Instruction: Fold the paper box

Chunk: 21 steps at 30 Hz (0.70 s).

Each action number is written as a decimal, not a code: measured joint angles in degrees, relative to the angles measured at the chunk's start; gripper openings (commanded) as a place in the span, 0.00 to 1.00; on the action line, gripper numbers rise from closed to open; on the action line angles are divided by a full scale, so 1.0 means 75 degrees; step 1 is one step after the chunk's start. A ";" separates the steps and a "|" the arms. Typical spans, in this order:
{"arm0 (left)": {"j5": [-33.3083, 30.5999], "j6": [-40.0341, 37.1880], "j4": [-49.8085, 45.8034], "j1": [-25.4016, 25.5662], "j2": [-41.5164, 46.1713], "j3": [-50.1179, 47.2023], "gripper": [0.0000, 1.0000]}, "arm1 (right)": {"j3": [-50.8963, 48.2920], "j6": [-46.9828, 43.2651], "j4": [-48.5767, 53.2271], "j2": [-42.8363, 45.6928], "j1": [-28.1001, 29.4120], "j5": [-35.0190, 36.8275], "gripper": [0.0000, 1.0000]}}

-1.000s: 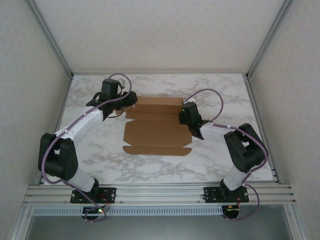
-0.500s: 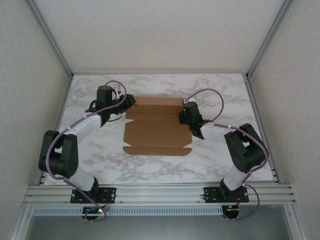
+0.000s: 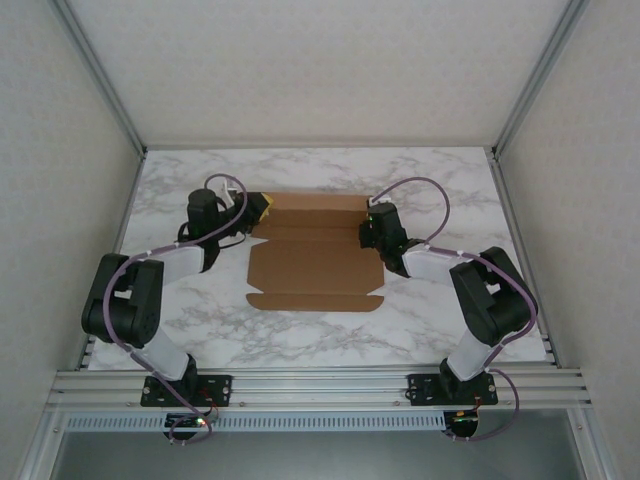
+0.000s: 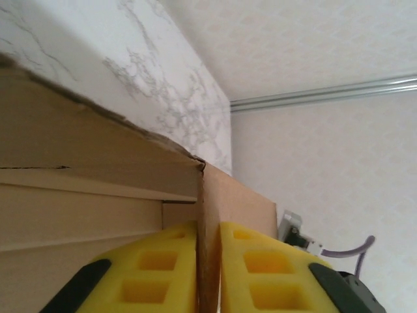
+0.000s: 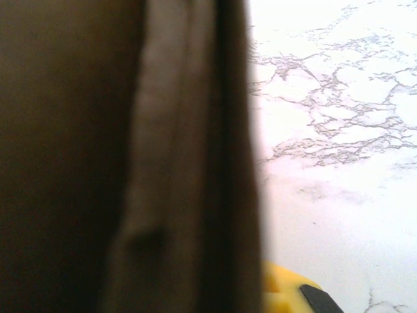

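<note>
Brown creased cardboard: the paper box (image 3: 315, 265) on marbled counter (image 3: 450, 180).
Our yellow pocketed left jaws pinch its raised flap; right jaws clench the opposite edge.

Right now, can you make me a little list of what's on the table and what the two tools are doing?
table: white marble
paper box: brown cardboard, lying mostly flat in the middle of the table
left tool: shut on a flap at the box's far left corner
right tool: shut on the box's right edge
folding: hardly begun
</note>
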<state>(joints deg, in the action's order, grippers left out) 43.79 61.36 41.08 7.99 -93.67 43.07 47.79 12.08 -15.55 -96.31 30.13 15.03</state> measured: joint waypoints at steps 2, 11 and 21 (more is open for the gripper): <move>0.0029 0.0221 0.0294 0.0000 -0.0061 -0.0061 0.08 | 0.0000 0.0035 0.0000 0.0000 -0.0006 -0.0015 0.08; 0.0061 0.0673 0.1035 0.0000 -0.0283 -0.0233 0.00 | 0.0000 0.0105 0.0003 0.0000 -0.0015 -0.0017 0.08; 0.0114 0.1781 0.3305 0.0000 -0.0912 -0.0831 0.00 | 0.0000 0.0114 -0.0012 0.0000 -0.0020 -0.0009 0.08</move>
<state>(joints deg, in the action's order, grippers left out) 44.64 74.72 65.87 7.99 -100.51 36.84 47.79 12.93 -15.64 -96.31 29.98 14.96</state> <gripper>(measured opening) 0.065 0.101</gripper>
